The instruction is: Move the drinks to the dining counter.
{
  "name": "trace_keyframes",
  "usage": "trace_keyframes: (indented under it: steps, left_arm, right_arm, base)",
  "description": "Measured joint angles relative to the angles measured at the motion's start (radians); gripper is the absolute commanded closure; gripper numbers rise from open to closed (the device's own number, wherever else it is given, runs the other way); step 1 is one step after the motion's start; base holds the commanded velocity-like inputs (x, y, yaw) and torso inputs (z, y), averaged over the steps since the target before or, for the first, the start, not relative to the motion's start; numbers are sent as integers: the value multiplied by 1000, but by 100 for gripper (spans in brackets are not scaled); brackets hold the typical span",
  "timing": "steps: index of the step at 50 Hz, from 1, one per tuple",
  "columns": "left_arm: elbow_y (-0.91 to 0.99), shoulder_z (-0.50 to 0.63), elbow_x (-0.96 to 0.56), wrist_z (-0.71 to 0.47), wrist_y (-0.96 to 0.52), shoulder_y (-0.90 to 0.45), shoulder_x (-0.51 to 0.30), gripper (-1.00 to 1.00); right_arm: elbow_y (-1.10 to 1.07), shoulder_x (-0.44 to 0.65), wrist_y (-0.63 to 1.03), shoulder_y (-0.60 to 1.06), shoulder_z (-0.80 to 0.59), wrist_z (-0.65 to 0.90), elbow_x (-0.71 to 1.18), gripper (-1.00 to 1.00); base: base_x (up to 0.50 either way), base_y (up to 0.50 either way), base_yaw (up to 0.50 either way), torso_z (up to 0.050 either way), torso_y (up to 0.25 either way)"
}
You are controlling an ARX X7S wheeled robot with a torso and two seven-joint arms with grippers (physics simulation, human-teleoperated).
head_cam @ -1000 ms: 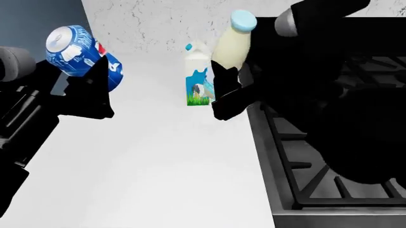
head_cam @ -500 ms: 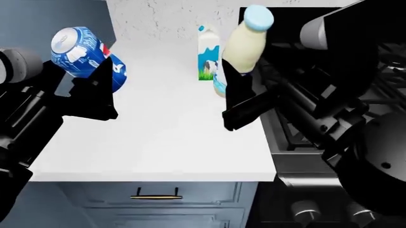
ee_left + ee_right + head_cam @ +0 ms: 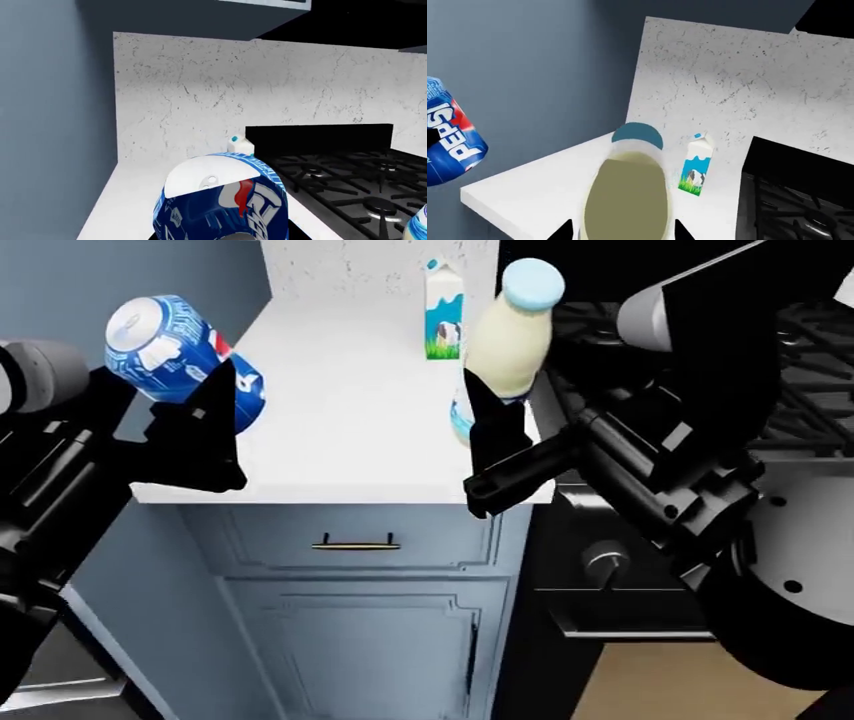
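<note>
The view has pulled back from the light-blue-cabinet counter (image 3: 347, 455): a second ago only its white top and the stove filled the head view, half a second ago its front edge and brass handle (image 3: 354, 543) came into sight, and now the whole cabinet front shows below the arms. The milk carton (image 3: 445, 310) sits smaller and farther off at the back of that top, near the speckled wall. I read this as the robot backing away with two of the three drinks in hand, so the carry toward the dining counter is starting, while the carton remains for a later trip. The dining counter itself is not in view.

The left gripper (image 3: 200, 435) has its dark fingers (image 3: 214, 410) clamped on the soda can (image 3: 180, 350), which lies tilted between them, its silver top turned up and outward; in the left wrist view the soda can fills the space just ahead of the camera. The right gripper (image 3: 494, 455) has its fingers (image 3: 487, 415) closed around the lower body of the cream bottle (image 3: 510, 340), which stands nearly upright above them, cap uppermost. The carton is well apart from both pairs of fingers, beyond the bottle and behind it.
</note>
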Motion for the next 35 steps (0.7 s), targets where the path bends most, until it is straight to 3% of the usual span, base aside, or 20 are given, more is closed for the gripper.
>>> trace_keyframes:
  steps: [20, 35]
  left_arm:
    - [3, 4, -4, -3, 9, 5, -7, 100]
    - [-1, 13, -5, -2, 15, 0, -9, 100]
  right_arm:
    - [-11, 11, -4, -8, -4, -1, -10, 100]
    - [-11, 12, 4, -3, -18, -5, -26, 100]
  base:
    - [-500, 123, 0, 0, 0]
    - [-474, 339, 0, 0, 0]
